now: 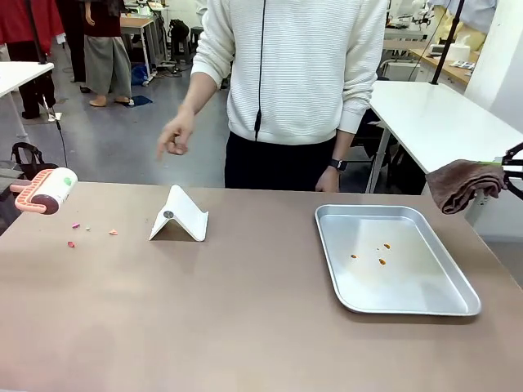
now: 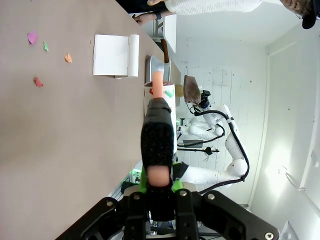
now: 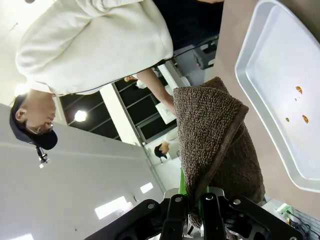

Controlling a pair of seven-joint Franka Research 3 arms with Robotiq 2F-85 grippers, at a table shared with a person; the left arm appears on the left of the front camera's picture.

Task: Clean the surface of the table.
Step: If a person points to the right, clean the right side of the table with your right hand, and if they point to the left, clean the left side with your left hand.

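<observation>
Left gripper (image 2: 159, 184) clamped tight on lint roller (image 1: 51, 190) handle, wrist rolled sideways, at far left edge of the table (image 1: 245, 318). Right gripper (image 1: 515, 170) pinched on brown cloth (image 1: 462, 184), held off the far right corner.

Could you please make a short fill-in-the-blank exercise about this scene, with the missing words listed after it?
1. The right gripper is shut on a brown ____.
2. The left gripper holds a lint ____ by its handle.
3. Orange spots lie in the metal ____.
4. Coloured scraps lie on the ____, left of the white stand.
Missing words: cloth; roller; tray; table.
</observation>
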